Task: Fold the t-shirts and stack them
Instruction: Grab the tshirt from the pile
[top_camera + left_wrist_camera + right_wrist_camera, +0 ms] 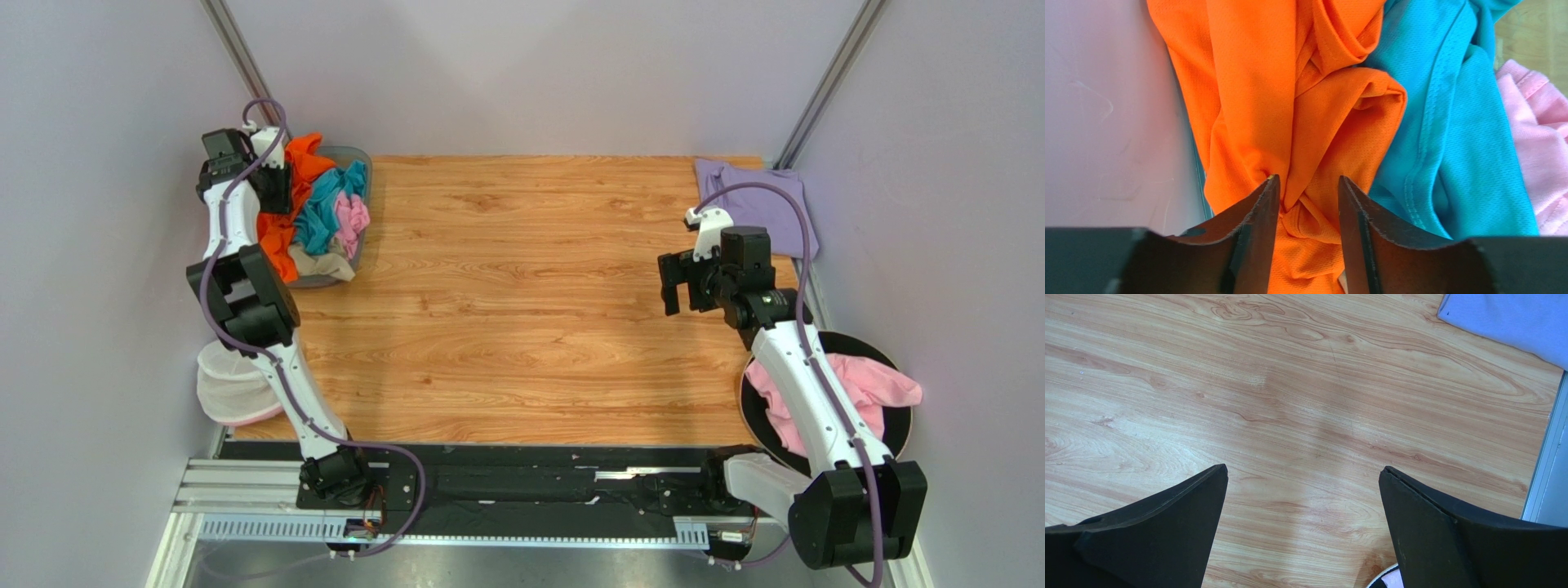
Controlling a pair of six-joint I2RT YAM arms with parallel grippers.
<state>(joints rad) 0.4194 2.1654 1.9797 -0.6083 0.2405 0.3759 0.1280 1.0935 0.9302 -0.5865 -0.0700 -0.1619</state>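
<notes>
Close up, left gripper (1309, 181) around orange t-shirt (1260, 73) fold.

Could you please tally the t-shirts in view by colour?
Bright orange cloth t-shirt: 1
Teal cloth t-shirt: 1
Tan cloth t-shirt: 1
Pale lavender cloth t-shirt: 1
Pink cloth t-shirts: 2
Total: 6
</notes>
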